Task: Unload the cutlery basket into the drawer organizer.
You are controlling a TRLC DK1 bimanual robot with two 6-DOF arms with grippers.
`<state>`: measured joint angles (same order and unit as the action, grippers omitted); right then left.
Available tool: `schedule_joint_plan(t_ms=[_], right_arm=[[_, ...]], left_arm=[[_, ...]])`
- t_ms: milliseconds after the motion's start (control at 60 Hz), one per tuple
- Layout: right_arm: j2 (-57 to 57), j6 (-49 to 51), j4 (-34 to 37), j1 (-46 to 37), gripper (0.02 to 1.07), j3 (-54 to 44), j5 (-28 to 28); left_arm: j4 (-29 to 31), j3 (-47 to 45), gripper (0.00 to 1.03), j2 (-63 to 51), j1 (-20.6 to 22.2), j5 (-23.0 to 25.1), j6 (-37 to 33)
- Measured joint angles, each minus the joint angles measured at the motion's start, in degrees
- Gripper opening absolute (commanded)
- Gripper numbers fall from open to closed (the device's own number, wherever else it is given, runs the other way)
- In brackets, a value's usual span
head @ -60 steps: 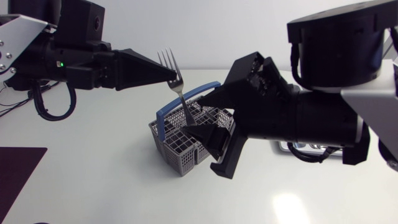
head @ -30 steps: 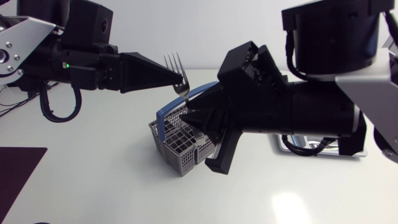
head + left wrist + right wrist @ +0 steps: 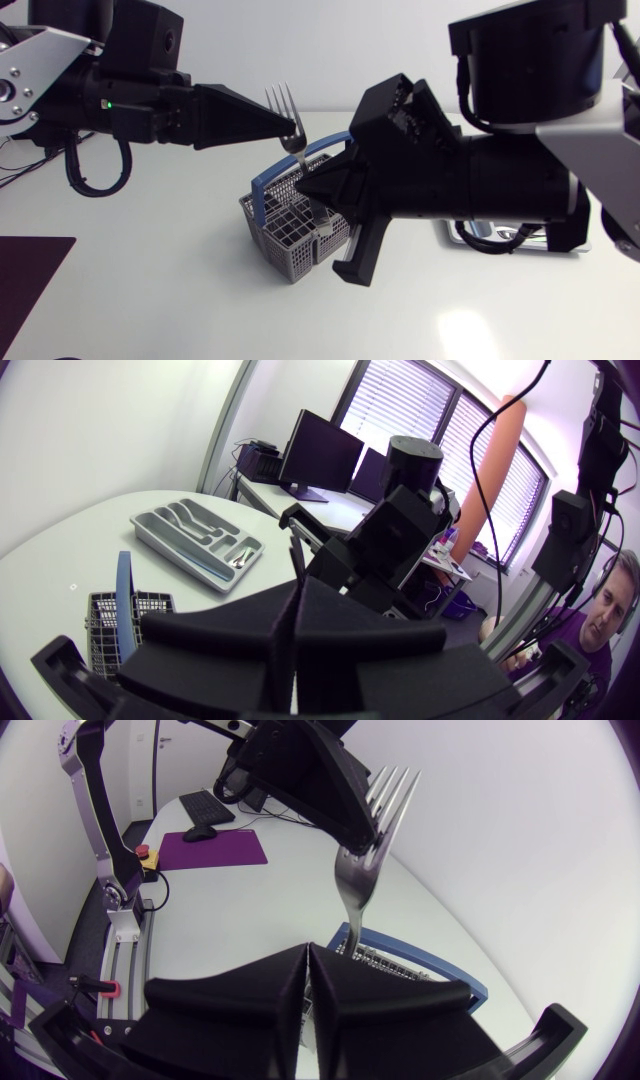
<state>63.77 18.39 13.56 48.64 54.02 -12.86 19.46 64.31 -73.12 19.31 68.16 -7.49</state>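
Observation:
A silver fork point(image 3: 284, 106) stands upright above the grey cutlery basket point(image 3: 290, 237), tines up. My left gripper point(image 3: 297, 128) is shut on the lower part of its tines. My right gripper point(image 3: 312, 185) is shut on the handle lower down, and the handle's end shows below its fingers. In the right wrist view the fork point(image 3: 362, 855) rises from my right gripper point(image 3: 310, 948) to the left gripper point(image 3: 335, 795). The basket point(image 3: 400, 963) with its blue handle lies beneath. The grey drawer organizer point(image 3: 195, 538) sits on the table beyond the basket point(image 3: 108, 622), with cutlery in some compartments.
In the head view the organizer point(image 3: 500, 243) is mostly hidden behind my right arm. A dark purple mat point(image 3: 25, 275) lies at the table's left edge. The table surface in front of the basket is bare white.
My right gripper closed on the fork's handle. My left arm shifted the fork slightly to the right and stays shut on it.

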Motion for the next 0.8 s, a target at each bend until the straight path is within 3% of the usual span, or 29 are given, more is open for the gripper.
schedule_joint_plan(t_ms=[50,150,267,433,800], right_arm=[[-0.28,0.0,0.02,-0.02,0.17,0.0,0.0],[-1.81,0.0,0.39,-0.11,0.42,0.0,0.02],[-3.39,-0.02,0.44,-0.44,0.46,0.0,0.28],[-3.45,0.0,0.61,-1.57,0.62,0.0,0.46],[-0.87,0.0,0.37,-2.23,0.6,-0.02,0.59]], left_arm=[[-0.09,0.0,0.09,0.0,0.0,0.0,0.0],[-0.11,0.0,0.09,0.0,0.0,0.0,0.0],[-0.52,0.0,0.09,0.0,-0.13,0.02,0.0],[-0.55,-0.11,0.09,0.61,-0.39,0.07,0.0],[-0.52,-1.33,0.09,2.78,-0.48,0.48,0.04]])
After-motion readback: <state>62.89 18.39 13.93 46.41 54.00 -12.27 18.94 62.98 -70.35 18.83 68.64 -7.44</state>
